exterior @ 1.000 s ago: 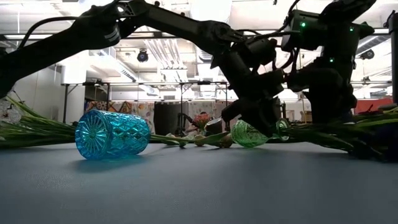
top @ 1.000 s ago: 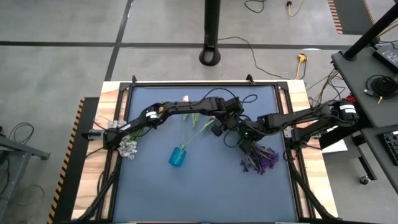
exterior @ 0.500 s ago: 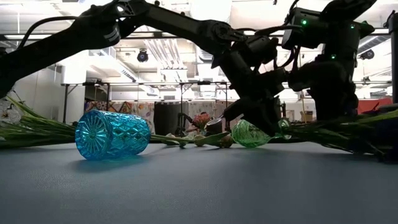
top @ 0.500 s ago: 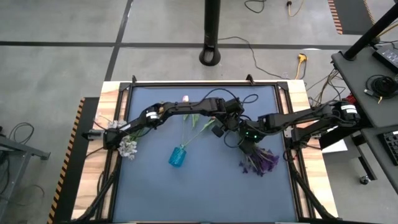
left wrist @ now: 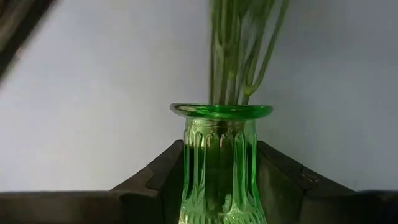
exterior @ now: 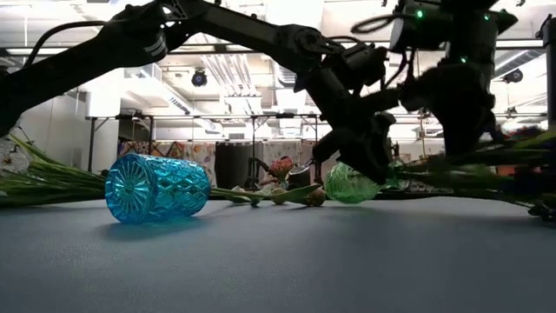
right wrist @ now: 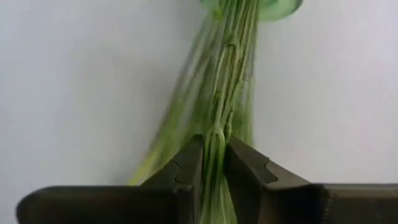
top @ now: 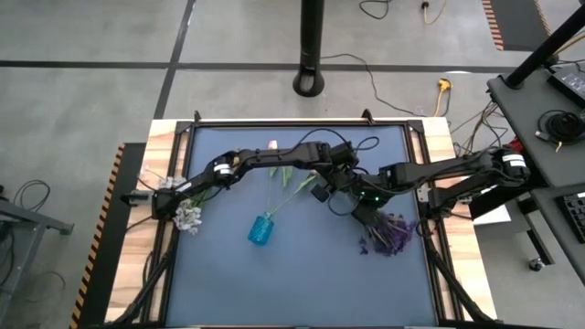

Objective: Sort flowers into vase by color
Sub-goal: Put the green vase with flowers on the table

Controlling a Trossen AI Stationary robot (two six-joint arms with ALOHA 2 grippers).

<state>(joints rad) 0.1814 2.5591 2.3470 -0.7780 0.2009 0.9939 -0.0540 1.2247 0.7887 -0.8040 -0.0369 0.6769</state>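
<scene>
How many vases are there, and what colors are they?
Blue vase, lying on its side: 1
Green vase, held by the left gripper: 1
Total: 2 vases

The table's dark blue-grey mat (top: pixel 302 274) sits in a light wooden border (top: pixel 132 247) with a black-and-orange hazard strip (top: pixel 101 228) along one edge. Around it lies a grey concrete floor (top: pixel 91 37) crossed by dark lines, with a black pole base (top: pixel 311 80) and loose cables (top: pixel 457 114). The low view shows a bright hall with ceiling ducts (exterior: pixel 230 74) and shelving (exterior: pixel 252 139).
</scene>
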